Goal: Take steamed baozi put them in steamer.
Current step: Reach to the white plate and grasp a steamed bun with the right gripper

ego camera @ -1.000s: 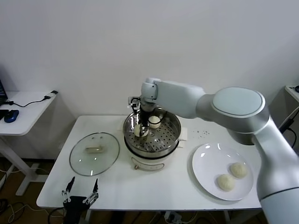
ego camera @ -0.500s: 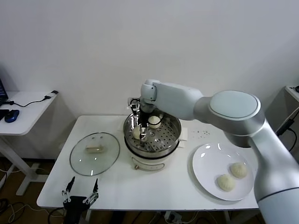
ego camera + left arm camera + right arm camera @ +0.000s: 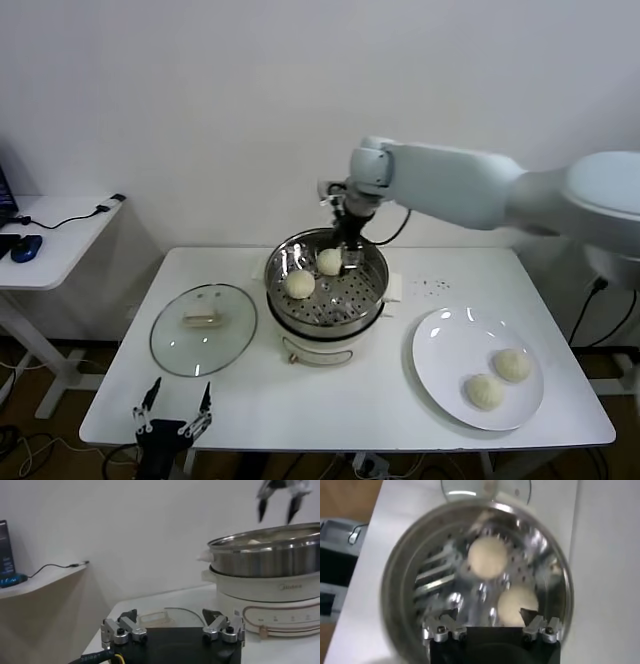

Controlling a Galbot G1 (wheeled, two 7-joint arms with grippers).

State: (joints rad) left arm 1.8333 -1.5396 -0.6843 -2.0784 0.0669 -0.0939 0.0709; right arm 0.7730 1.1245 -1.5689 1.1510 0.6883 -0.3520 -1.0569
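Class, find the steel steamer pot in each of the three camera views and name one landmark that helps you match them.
Head view: the steamer stands mid-table, between the glass lid and the white plate.
Left wrist view: the steamer shows side-on, on its cream base.
Right wrist view: the steamer fills the picture, seen from above.
Shared landmark: the open right gripper above the pot, also visible in the left wrist view.

Faint grey brand wording on the cream-white base of the steamer (image 3: 272, 587), seemingly "Midea", though too soft to be sure. Small markings lower on that base, unreadable. No other legible text anywhere.
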